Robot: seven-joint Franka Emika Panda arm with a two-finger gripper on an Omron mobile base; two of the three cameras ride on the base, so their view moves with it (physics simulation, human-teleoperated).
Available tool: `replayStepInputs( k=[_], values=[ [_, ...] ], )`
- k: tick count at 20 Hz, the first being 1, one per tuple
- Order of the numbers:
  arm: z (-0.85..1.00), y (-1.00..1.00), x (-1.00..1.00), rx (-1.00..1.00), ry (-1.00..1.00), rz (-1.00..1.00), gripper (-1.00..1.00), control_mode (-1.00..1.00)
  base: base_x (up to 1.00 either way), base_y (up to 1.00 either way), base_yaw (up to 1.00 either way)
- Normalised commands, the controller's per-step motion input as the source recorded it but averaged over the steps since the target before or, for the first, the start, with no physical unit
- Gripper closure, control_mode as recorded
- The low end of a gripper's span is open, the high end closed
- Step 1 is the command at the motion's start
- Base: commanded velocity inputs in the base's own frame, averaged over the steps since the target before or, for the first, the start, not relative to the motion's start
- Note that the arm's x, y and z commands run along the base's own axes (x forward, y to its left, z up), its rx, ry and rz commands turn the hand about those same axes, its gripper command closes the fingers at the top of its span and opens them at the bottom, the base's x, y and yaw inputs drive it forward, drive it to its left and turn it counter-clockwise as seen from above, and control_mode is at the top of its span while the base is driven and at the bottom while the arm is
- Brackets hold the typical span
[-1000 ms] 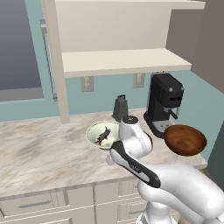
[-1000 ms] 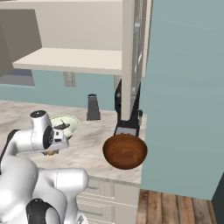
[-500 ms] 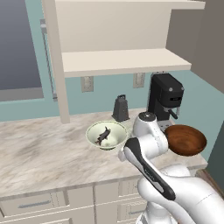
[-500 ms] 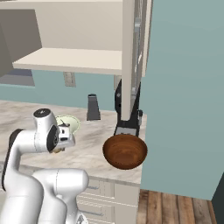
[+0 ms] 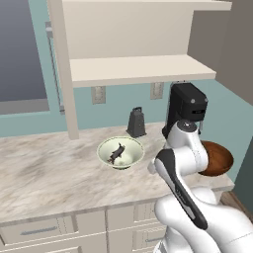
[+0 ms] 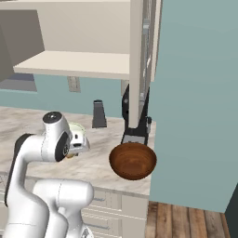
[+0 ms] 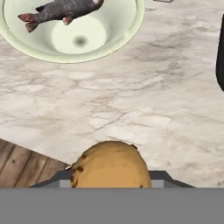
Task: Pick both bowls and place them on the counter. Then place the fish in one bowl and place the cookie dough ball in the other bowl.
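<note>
My gripper (image 7: 111,177) is shut on the golden-brown cookie dough ball (image 7: 109,166), which sits between the fingertips at the bottom of the hand view, above the counter (image 7: 153,100) near its front edge. The cream-white bowl (image 7: 131,26) stands on the counter with the dark grey fish (image 7: 61,11) lying inside it. From the left base view the same bowl (image 5: 104,148) holds the fish (image 5: 116,153), and my arm's wrist stands just to its right. The reddish-brown bowl (image 5: 217,158) rests at the counter's right end, also seen empty (image 6: 133,160) from the right base view.
A black coffee machine (image 5: 187,106) and a dark grater (image 5: 136,122) stand at the back of the counter under a cream shelf (image 5: 138,69). A teal wall (image 6: 195,93) closes the right side. Wooden floor (image 7: 26,162) shows past the counter's front edge.
The arm has swung right, away from in front of the cream-white bowl and toward the reddish-brown bowl, with the cookie dough ball still in its grip. The bowls and fish have stayed put.
</note>
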Motion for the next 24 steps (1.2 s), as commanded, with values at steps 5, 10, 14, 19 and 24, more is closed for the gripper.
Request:
replayStepInputs(
  k=[5,10,14,19,24],
  values=[
    [0.4,-0.49,0.0,0.0,-0.01,-0.07,1.0,-1.0,0.0,0.0,0.0],
    [0.31,-0.49,0.0,0.0,-0.07,-0.17,1.0,-1.0,0.0,0.0,0.0],
    [0.16,-0.49,0.0,0.0,-0.08,-0.24,1.0,-1.0,0.0,0.0,0.0],
    [0.01,-0.38,0.01,0.0,-0.07,-0.24,1.0,-1.0,0.0,0.0,0.0],
    [0.0,-0.34,0.1,0.0,-0.02,-0.17,1.0,-1.0,0.0,0.0,0.0]
  ],
)
